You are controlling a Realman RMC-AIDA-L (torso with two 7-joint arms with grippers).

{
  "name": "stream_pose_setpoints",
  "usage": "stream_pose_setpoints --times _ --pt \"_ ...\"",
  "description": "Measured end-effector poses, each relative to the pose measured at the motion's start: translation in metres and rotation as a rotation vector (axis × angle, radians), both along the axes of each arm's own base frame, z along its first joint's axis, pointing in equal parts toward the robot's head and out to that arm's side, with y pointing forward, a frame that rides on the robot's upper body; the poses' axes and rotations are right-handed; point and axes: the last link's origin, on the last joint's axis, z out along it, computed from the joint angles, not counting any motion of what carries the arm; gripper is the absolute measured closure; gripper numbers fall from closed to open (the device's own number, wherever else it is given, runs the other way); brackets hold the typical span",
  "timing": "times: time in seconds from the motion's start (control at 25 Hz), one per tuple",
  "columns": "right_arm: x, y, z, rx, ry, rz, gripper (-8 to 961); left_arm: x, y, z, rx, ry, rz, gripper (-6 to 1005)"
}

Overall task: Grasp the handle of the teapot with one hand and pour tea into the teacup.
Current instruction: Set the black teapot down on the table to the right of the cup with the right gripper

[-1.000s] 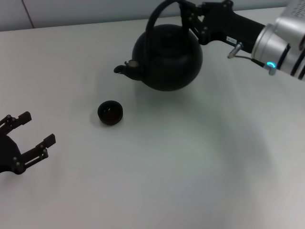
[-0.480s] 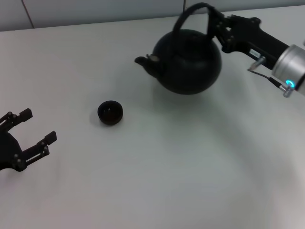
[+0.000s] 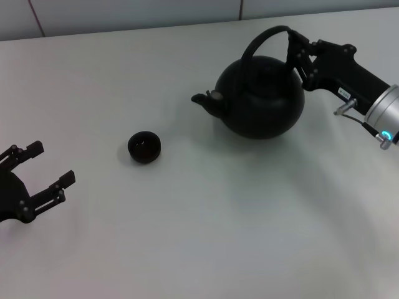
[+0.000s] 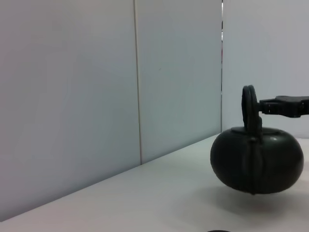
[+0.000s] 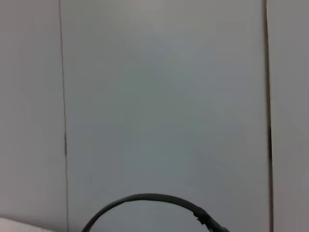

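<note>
The matte-black teapot [image 3: 262, 99] is at the right of the head view, upright, its short spout [image 3: 204, 99] pointing left toward the teacup. My right gripper [image 3: 298, 53] is shut on the right side of the arched handle [image 3: 265, 38]. In the left wrist view the teapot [image 4: 256, 159] hangs a little above its shadow on the table. The handle's arc also shows in the right wrist view [image 5: 145, 198]. The small black teacup [image 3: 144, 147] stands alone on the table, well to the left of the spout. My left gripper [image 3: 50, 164] is open and empty at the lower left.
The white table [image 3: 206, 230] carries only the teapot and the teacup. A pale panelled wall [image 4: 96, 96] runs along the table's far edge.
My right gripper has carried the teapot to the right, away from the teacup, and brought it back upright. The left gripper and the teacup have not moved.
</note>
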Motion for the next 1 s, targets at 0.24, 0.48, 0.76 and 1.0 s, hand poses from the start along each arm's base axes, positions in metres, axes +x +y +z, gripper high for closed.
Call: stream_pose_setpoints --times 0.24,0.48,0.76,1.0 --pt "0.002 -0.003 -0.006 0.025 -0.054 0.008 771 0.000 0.000 0.000 -0.001 -0.001 -0.002 186" --pt "0.003 -0.004 -0.007 0.028 -0.073 0.011 762 0.000 0.000 0.000 0.000 -0.001 -0.001 187" --pt "0.004 -0.007 -0.012 0.035 -0.105 0.016 751 0.000 0.000 0.000 0.001 -0.001 -0.002 187" --pt "0.004 -0.007 -0.013 0.034 -0.101 0.012 742 0.000 0.000 0.000 0.001 -0.002 -0.001 187"
